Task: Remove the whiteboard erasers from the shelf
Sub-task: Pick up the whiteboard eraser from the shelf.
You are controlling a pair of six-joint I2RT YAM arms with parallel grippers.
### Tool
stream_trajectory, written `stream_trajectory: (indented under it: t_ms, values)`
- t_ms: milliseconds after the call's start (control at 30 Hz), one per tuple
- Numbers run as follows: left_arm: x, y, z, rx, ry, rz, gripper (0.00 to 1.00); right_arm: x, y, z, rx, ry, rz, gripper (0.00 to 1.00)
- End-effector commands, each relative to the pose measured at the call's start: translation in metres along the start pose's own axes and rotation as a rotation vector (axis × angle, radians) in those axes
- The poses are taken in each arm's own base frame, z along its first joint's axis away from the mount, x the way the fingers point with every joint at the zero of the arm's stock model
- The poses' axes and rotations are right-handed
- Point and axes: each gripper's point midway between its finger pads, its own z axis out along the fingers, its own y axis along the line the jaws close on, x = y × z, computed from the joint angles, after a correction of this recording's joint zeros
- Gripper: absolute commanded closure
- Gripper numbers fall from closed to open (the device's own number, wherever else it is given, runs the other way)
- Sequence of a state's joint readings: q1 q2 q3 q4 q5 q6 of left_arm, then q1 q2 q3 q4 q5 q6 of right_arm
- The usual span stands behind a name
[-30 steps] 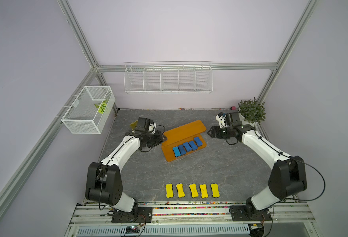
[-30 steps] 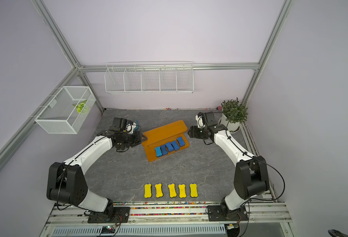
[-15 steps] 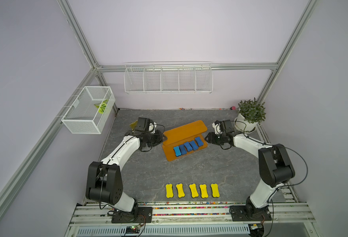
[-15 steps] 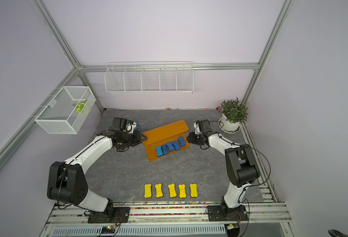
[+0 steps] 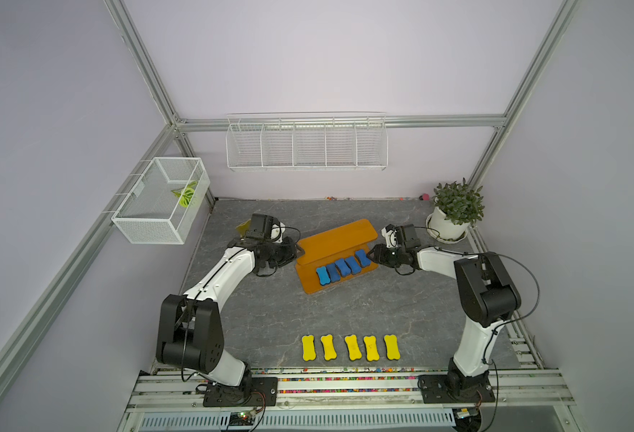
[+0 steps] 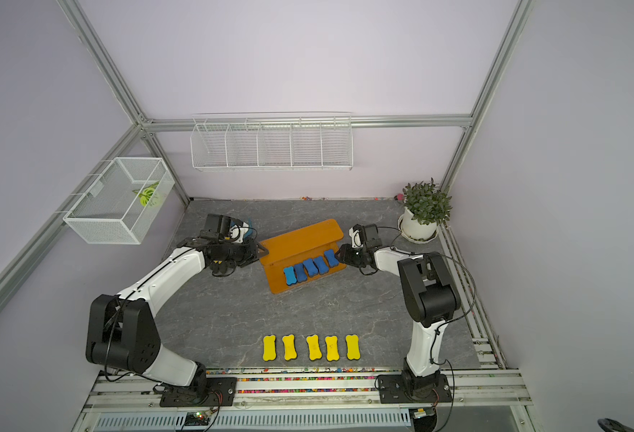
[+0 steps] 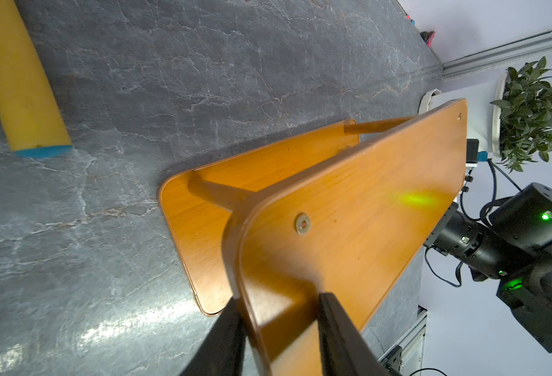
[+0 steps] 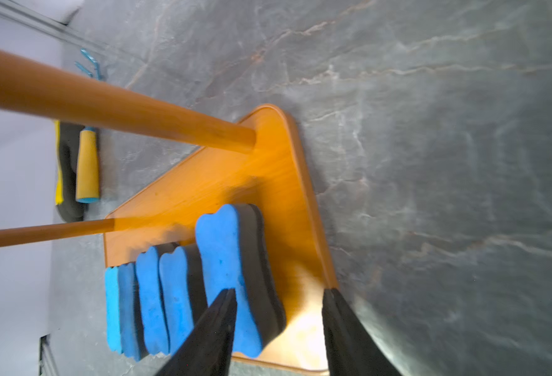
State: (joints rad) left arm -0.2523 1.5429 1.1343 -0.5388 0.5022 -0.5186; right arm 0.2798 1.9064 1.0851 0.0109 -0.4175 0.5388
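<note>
Right wrist: right tool (image 8: 280, 289) parted astride bone-shaped foam eraser (image 8: 222, 260); left wrist: left tool (image 7: 280, 298) clamps wooden shelf (image 7: 365, 201).

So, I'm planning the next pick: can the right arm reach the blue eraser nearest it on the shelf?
Likely yes: the right tool hangs open right at that end blue eraser on the shelf, nothing between them.

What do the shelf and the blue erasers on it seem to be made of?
The shelf looks like varnished wood, perhaps plywood: orange-brown grain lines, a soft sheen, round dowel posts. The blue erasers look like matte foam: a finely pitted blue face on a dark layer, possibly felt or denser foam.
</note>
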Motion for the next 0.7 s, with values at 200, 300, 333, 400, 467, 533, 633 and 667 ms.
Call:
stream_trajectory:
  t_ms: [200,300,333,400,467,533,633,667]
  values:
    - [-0.003,0.009,0.004,-0.034,-0.01,0.019,0.6,0.012,0.001,0.008,-0.033,0.019,0.014,0.52]
    - [-0.003,0.01,0.004,-0.035,-0.01,0.018,0.6,0.015,0.002,0.009,-0.04,0.021,0.011,0.54]
    - [-0.003,0.01,0.005,-0.034,-0.008,0.018,0.6,0.015,0.002,0.009,-0.038,0.019,0.014,0.54]
    - [-0.002,0.011,0.005,-0.036,-0.007,0.016,0.6,0.018,0.003,0.01,-0.043,0.023,0.012,0.56]
    - [-0.002,0.011,0.005,-0.035,-0.006,0.015,0.6,0.019,0.004,0.01,-0.043,0.024,0.01,0.57]
    - [-0.003,0.01,0.005,-0.034,-0.007,0.016,0.6,0.02,0.003,0.011,-0.04,0.027,0.009,0.58]
    - [-0.002,0.01,0.005,-0.035,-0.006,0.016,0.61,0.023,0.0,0.013,-0.036,0.036,0.014,0.61]
    - [-0.002,0.01,0.005,-0.035,-0.005,0.016,0.6,0.024,-0.001,0.013,-0.035,0.037,0.016,0.63]
